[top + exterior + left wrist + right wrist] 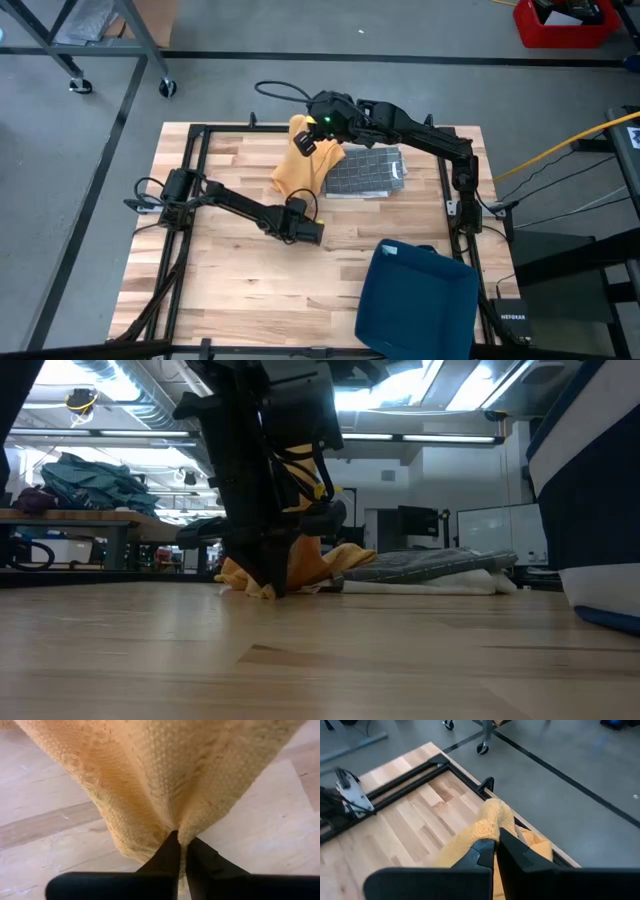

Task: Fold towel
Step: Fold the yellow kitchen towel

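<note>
Towel (297, 165), yellow, sits bunched at the far middle of your wooden table (230, 290), partly lying over the edge of a grey checked cloth (366, 171) folded flat just beside it. Your right gripper (304, 140) is up above the table at the towel's far end, fingers pressed together on a pinch of yellow fabric; the right wrist view shows the towel (492, 820) bulging up past those fingers (482, 852), with the black frame rail (435, 767) and the grey floor beyond. Your left gripper (308, 226) is low at the towel's near edge, fingers clamped on a fold of the weave; the left wrist view shows the towel (165, 775) gathering to a point right where the fingers (167, 855) meet. Low view: left arm down at the tabletop in front of the yellow heap (320, 565), grey cloth (430, 565) beside it. Dark blue bin (415, 300) stands at the table's near right corner, well apart from the towel.
</note>
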Tool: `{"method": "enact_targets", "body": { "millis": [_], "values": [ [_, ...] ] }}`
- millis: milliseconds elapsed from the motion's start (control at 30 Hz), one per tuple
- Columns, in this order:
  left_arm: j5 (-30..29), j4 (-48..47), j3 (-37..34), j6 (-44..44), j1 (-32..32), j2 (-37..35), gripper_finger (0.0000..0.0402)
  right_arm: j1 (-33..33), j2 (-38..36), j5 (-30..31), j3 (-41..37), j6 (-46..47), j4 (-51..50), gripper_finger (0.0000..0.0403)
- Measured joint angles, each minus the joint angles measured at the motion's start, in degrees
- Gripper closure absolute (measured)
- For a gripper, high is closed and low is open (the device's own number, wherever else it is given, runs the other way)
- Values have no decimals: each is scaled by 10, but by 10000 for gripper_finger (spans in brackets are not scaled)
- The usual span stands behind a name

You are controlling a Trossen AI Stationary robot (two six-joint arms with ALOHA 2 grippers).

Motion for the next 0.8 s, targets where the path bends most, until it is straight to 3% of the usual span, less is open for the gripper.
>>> {"method": "enact_targets", "body": {
  "millis": [300,500,800],
  "values": [
    [24,-26,-4,19,-35,-43,397,0,0,-1,0,-109,1,388],
    [13,-151,-3,4,-85,-143,399,0,0,-2,0,-162,62,388],
    [-137,-446,-2,-146,-146,-347,400,-1,0,-4,0,-201,188,388]
  ]
}}
